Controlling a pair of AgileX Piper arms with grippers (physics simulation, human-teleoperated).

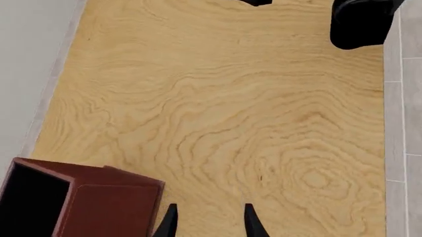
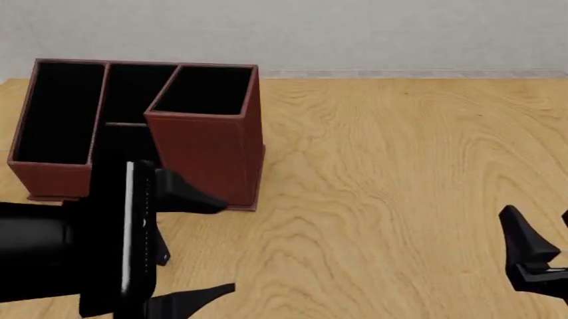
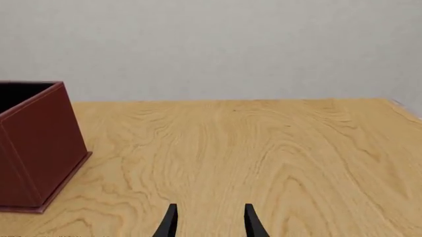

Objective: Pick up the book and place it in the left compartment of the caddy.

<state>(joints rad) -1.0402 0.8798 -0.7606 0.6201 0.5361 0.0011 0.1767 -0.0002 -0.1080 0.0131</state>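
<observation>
The large reddish-brown leather-look caddy (image 2: 209, 149) with its black interior stands upright at the far left of the wooden table. Its long, narrow, low-walled left compartment (image 2: 58, 109) runs front to back along its left side. The book cannot be made out.

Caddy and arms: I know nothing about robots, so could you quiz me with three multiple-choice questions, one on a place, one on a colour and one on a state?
1. Where on the table does the caddy stand in the front view?
A far left
B near right
C near centre

2. The caddy's outer walls are:
A green
B reddish-brown
C white

3. The left gripper is:
A shut on a pen
B open and empty
C shut on the caddy

Answers:
1 A, it sits at the table's far-left corner.
2 B, every outer wall shows that colour.
3 B, the left wrist view shows only bare wood between the spread fingers.
</observation>
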